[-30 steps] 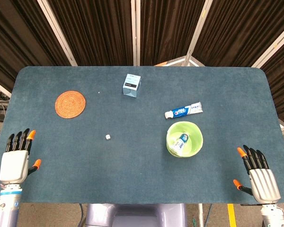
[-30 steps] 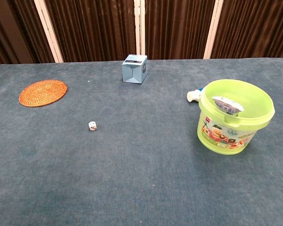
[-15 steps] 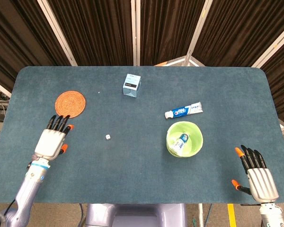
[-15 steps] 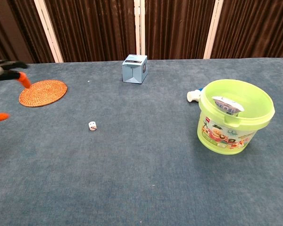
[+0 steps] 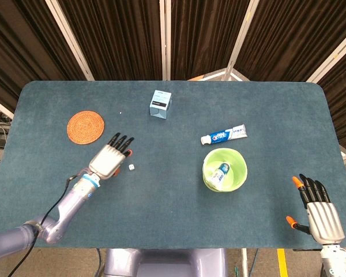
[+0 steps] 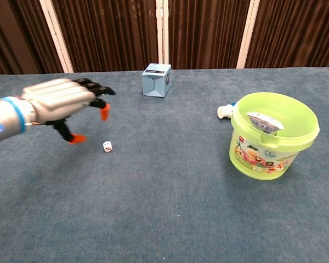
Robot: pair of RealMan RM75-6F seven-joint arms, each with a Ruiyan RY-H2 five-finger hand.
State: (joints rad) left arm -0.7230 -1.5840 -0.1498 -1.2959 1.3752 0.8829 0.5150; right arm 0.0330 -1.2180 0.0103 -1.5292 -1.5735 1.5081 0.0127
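- The left hand [image 5: 108, 160] hangs over the table [image 5: 173, 219] with its fingers spread and nothing in them; it shows in the chest view too [image 6: 63, 101].
- Its fingertips [image 5: 127, 152] are just beside the die [image 5: 131, 167], which lies on the cloth a little to the right of them and apart from them. In the chest view the die [image 6: 107, 146] sits below and slightly right of the thumb tip, not touched.
- The mat [image 5: 85, 126], round and woven, lies flat near the hand, up and to the left of it.
- The right hand [image 5: 318, 212] is at the near right edge of the table, fingers apart and straight, holding nothing. It is well apart from everything else and shows only in the head view.
- A small blue box [image 5: 160, 104] stands toward the far side, near the middle; the chest view [image 6: 157, 80] shows it upright.
- A green bucket [image 5: 240, 173] stands right of centre, with a tube [image 5: 218, 173] leaning inside it. From the chest view the bucket [image 6: 263, 159] has a printed label on its wall.
- A second tube, toothpaste [image 5: 224, 135], lies flat just behind the bucket, cap toward the left.
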